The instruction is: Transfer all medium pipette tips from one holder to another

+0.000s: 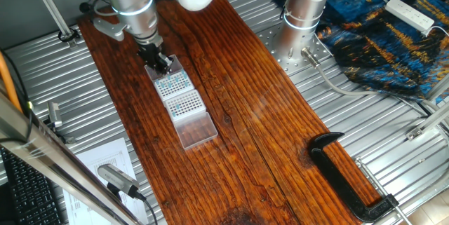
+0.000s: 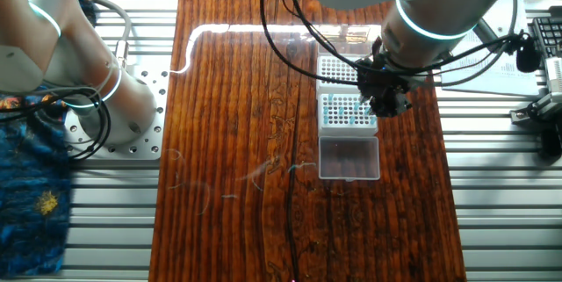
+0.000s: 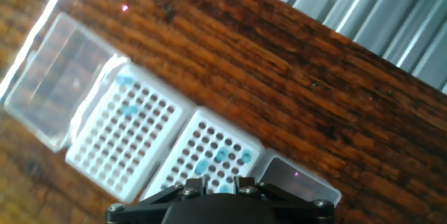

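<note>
The black two-finger gripper [image 3: 213,185] sits low at the frame's bottom edge; jaws state cannot be told. About 4 teal-blue medium pipette tips [image 3: 218,155] stand in the nearer white perforated holder [image 3: 209,151], about 2 in the white holder at centre left [image 3: 126,137]. Transfer appears partly done.

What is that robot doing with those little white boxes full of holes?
The robot arm holds its tool low over two white holders that sit side by side on the wooden table. It is moving tiny blue pipette tips from one holder to the other. Right now the holder under the tool has a few blue tips, and the other holder has a couple. Whether the tool is pinching a tip cannot be seen.
</note>
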`<act>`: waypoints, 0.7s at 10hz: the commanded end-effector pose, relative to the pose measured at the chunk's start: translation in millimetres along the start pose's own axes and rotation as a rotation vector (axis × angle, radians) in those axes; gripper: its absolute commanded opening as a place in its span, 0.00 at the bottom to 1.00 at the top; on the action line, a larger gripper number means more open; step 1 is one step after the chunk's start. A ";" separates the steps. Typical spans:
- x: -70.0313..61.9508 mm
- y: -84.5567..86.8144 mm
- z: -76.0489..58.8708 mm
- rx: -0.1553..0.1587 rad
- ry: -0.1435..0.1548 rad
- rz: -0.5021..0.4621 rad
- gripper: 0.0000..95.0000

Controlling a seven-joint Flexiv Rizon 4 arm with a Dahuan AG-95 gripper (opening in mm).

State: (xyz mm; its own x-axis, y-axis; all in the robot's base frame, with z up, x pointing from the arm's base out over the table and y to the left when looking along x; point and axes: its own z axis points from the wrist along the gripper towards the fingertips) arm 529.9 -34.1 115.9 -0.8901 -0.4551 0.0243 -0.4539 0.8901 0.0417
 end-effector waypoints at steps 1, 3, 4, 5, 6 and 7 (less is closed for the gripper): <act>-6.9 -3.6 2.5 0.010 -0.013 0.021 0.20; -14.9 -12.8 6.4 0.017 -0.013 0.031 0.20; -16.8 -17.3 10.5 0.020 -0.015 0.033 0.00; -18.6 -20.2 13.3 0.021 -0.016 0.033 0.00; -20.8 -21.9 18.5 0.026 -0.013 0.035 0.00; -20.4 -22.8 21.5 0.029 -0.012 0.032 0.00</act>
State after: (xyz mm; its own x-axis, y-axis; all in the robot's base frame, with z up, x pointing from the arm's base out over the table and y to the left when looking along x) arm 558.0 -43.6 91.2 -0.9047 -0.4258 0.0133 -0.4257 0.9048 0.0114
